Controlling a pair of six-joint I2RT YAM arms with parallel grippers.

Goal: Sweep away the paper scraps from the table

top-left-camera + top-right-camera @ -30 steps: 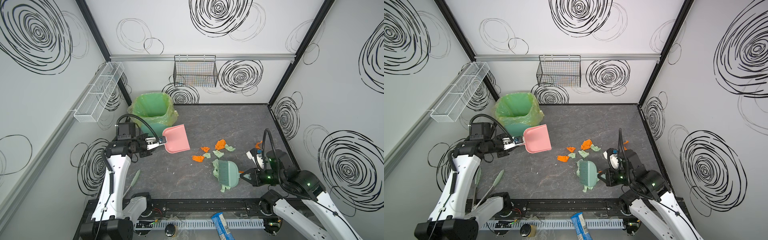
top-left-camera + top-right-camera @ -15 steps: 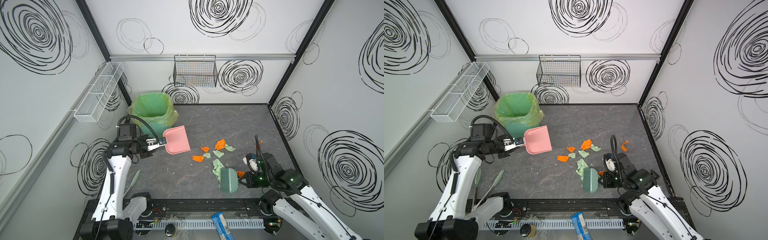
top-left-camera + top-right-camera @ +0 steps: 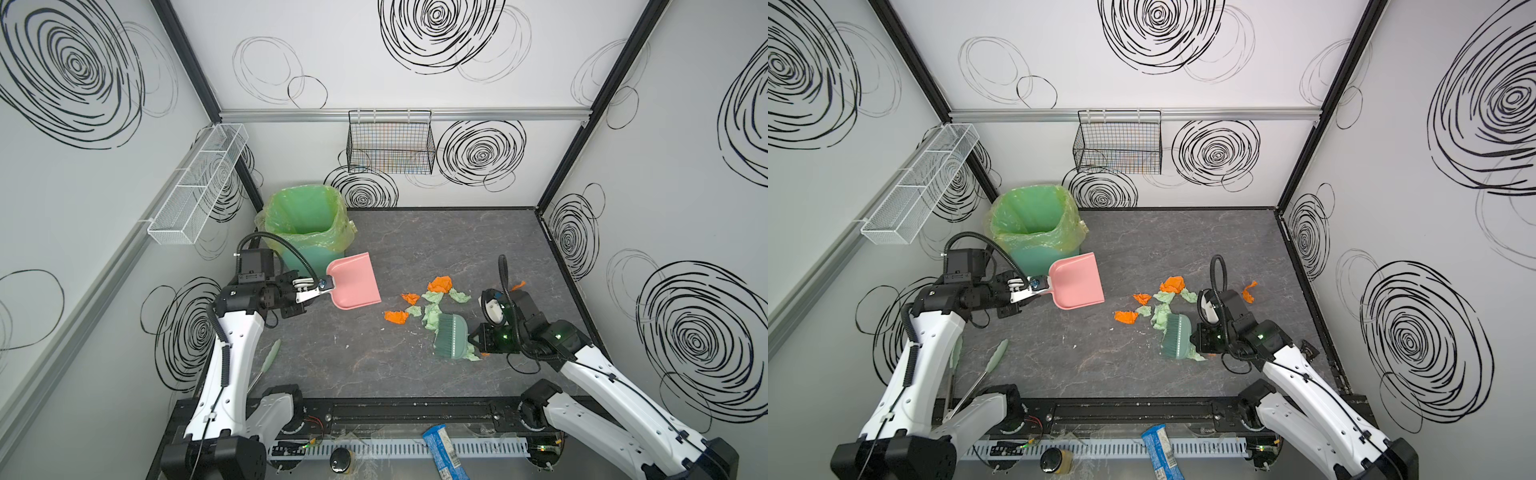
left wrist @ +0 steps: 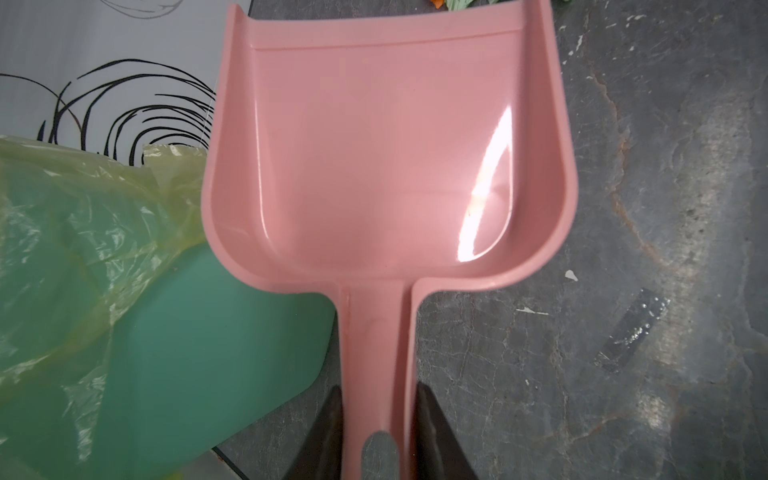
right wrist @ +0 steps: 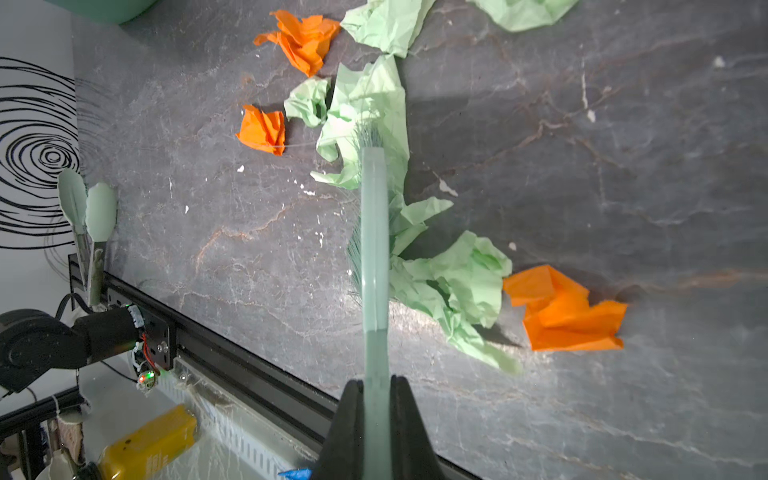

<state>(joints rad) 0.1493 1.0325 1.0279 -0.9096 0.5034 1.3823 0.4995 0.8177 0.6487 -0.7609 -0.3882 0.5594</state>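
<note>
Brush partly hides mint paper scraps beneath.

Glossy pink plastic dustpan, crinkled matt paper scraps, veined matt stone-look table, thin shiny bin liner

Orange and mint paper scraps lie clustered on the grey table.

Top views overhead, wrist views close, sharing table
</note>
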